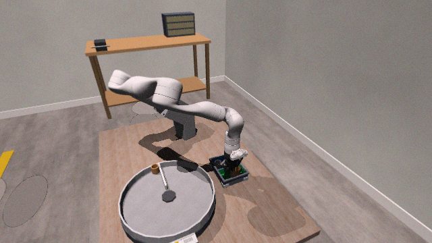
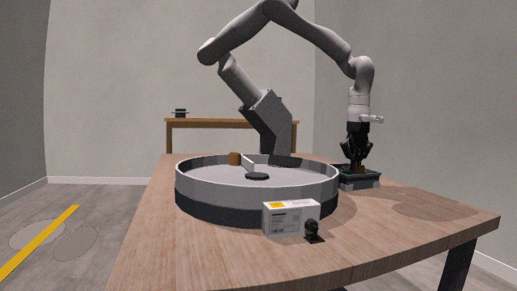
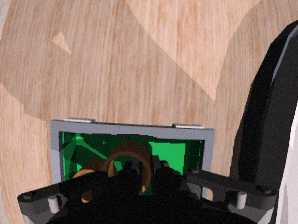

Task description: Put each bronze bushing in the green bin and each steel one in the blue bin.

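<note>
Turntable (image 1: 142, 216) (image 2: 226, 194): low arm (image 1: 163, 177) (image 2: 247, 162) blocks sideways passage beside the bushing (image 1: 154, 169) (image 2: 234, 158).
Green bin (image 1: 233, 179) (image 2: 359, 176) (image 3: 207, 145): walls hem in the sides.
</note>
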Robot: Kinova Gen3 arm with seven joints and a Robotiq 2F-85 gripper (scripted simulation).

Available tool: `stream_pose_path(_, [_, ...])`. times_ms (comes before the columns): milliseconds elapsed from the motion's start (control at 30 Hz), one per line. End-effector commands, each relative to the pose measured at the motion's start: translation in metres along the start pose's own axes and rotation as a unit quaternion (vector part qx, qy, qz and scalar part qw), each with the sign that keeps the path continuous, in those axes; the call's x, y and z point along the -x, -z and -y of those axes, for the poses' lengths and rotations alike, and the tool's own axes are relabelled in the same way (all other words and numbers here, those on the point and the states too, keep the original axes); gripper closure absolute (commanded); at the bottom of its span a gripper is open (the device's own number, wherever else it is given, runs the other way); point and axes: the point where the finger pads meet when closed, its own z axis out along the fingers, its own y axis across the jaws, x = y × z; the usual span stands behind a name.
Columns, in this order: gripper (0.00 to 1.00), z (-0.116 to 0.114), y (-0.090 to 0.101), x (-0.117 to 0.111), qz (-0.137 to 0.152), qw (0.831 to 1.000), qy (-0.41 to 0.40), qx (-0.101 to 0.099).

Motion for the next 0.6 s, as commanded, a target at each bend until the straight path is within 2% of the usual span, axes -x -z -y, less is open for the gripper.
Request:
stream_pose_path(0, [1.0, 0.0005, -0.0004, 0.0003, 0.0, 1.0, 0.0, 0.0])
stream_pose_path(567, [1.0, 0.0005, -0.0087, 0.0003, 0.0, 1.0, 0.0, 0.0])
